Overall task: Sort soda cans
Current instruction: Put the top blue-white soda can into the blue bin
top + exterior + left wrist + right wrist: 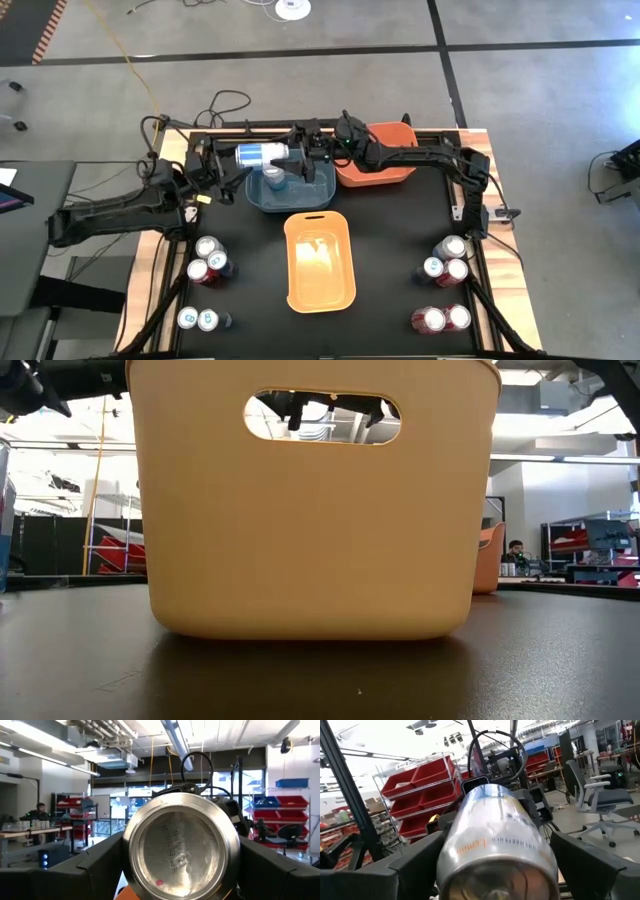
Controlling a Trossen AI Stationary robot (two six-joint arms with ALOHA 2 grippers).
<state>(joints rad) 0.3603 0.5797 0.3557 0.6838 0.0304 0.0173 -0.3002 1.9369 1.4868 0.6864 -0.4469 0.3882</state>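
Note:
A blue-and-white soda can [262,153] lies level in the air over the far edge of the blue bin [310,200]. My left gripper [240,156] comes at it from the table's left and is shut on it. In the left wrist view the can's silver base [181,850] faces the camera. My right gripper [293,152] reaches in from the right. It is open, with a finger [415,865] on either side of the can's other end [497,845]. A second can [273,178] stands in the blue bin. My left gripper pinches the can's round side wall near its base end [128,845] between its two fingers [95,870]. The fingers come level from the table's left and lie along the can. The can lies level, lifted clear above the blue bin.
A red-orange bin [390,172] stands right of the blue one. A yellow-orange bin [320,262] sits mid-table and fills the low view [315,510]. Groups of cans stand at the near left [210,262], [198,319] and near right [448,258], [440,319].

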